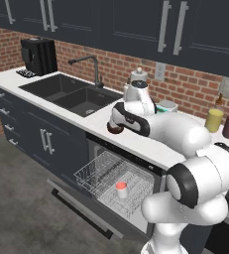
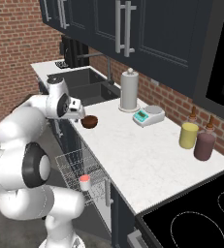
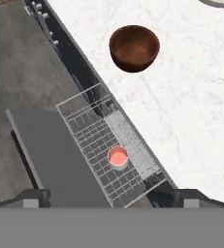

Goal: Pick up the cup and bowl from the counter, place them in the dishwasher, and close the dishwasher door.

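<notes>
The white cup with a red-pink inside stands upright in the pulled-out white wire rack of the dishwasher. The dark grey dishwasher door hangs open below the rack. On the white counter, near its front edge, sits the dark brown bowl. My gripper hovers open and empty above the rack, looking straight down, with the bowl a short way off to one side.
A dark sink with a faucet lies left along the counter. A paper towel roll, a scale, a yellow bottle and a maroon bottle stand by the brick wall. A black stove is at the right.
</notes>
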Available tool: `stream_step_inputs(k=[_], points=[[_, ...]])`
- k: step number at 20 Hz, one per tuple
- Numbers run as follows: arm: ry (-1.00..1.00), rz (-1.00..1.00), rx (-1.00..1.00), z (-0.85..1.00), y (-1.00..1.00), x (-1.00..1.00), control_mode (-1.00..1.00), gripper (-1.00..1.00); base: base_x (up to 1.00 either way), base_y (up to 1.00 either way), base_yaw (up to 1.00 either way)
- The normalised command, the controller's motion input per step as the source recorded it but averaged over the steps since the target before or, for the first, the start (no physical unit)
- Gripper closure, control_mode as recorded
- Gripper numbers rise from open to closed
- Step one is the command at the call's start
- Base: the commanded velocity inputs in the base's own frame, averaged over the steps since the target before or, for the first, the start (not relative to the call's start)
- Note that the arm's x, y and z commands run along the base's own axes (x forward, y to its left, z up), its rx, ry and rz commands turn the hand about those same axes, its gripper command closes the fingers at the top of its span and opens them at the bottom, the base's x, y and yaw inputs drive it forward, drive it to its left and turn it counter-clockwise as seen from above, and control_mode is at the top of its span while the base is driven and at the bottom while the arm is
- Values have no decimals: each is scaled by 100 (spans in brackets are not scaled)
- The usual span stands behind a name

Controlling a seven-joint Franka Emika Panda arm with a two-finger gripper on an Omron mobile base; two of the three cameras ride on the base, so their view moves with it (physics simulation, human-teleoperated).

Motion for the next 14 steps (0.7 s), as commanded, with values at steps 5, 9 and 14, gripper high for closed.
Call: stream_step_inputs(k=[5, 9, 14], points=[[-2, -23, 32, 0, -72, 18, -100, -100, 0, 0, 0], [0, -20, 29, -2, -44, 20, -100, -100, 0, 0, 0], [1, -2, 7, -15, 0, 38, -100, -100, 0, 0, 0]])
